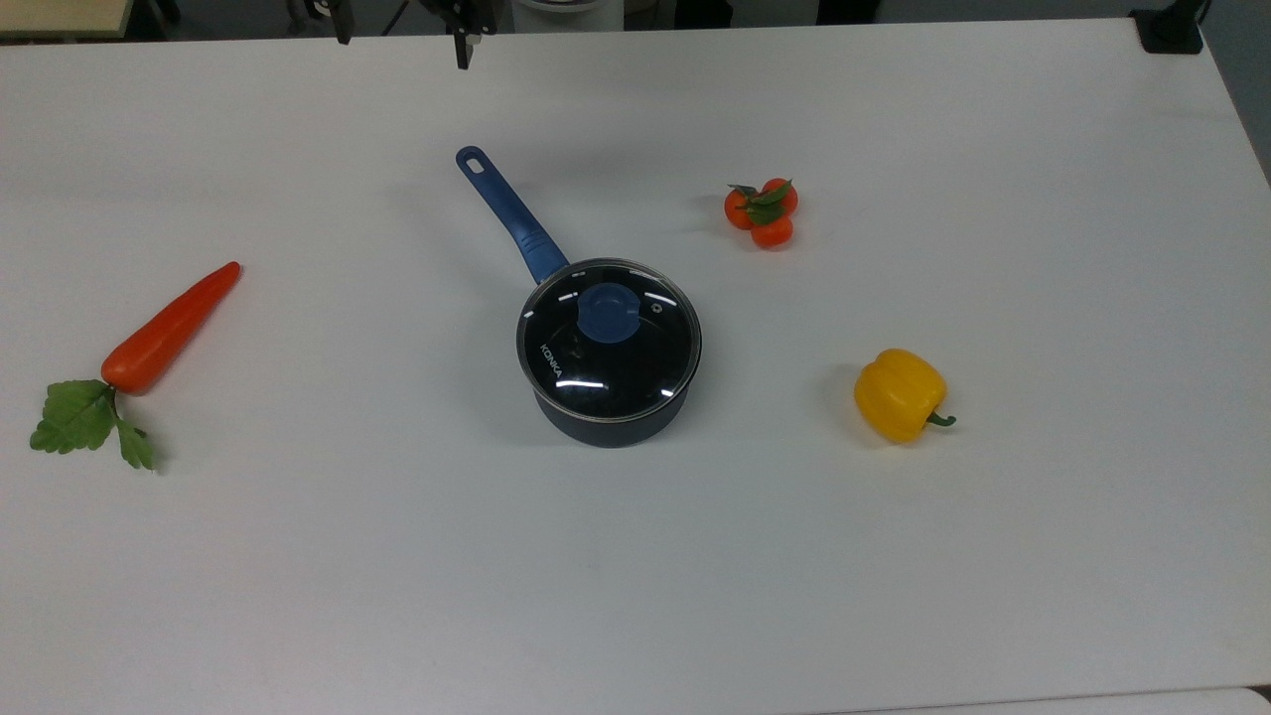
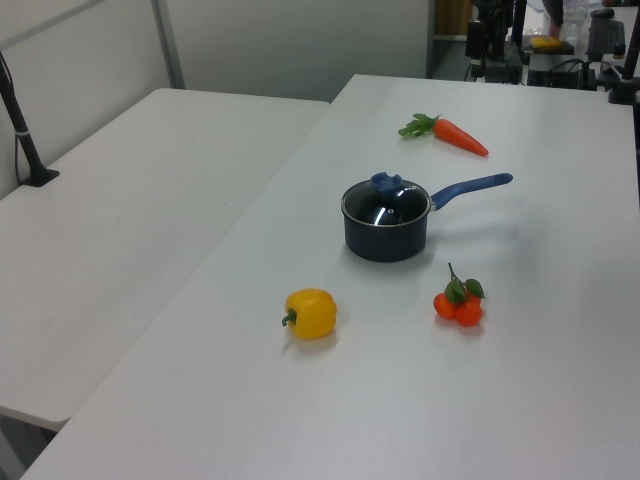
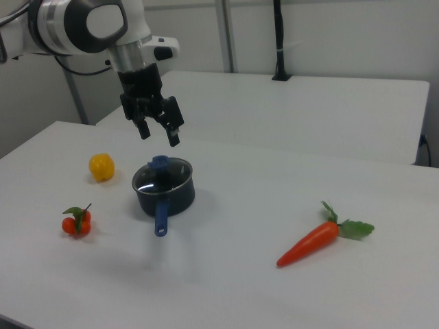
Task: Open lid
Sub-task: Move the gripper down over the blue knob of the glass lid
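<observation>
While the saucepan [image 3: 163,186] sits on the white table [image 3: 226,260] with its contents hidden, the lid [image 3: 162,174] rests closed on it, blue knob [image 3: 160,163] up. Well above and off to one side of the knob hangs the gripper [image 3: 159,134], fingers spread, grasping nothing.

Lid [image 1: 608,343] — open space all round
</observation>
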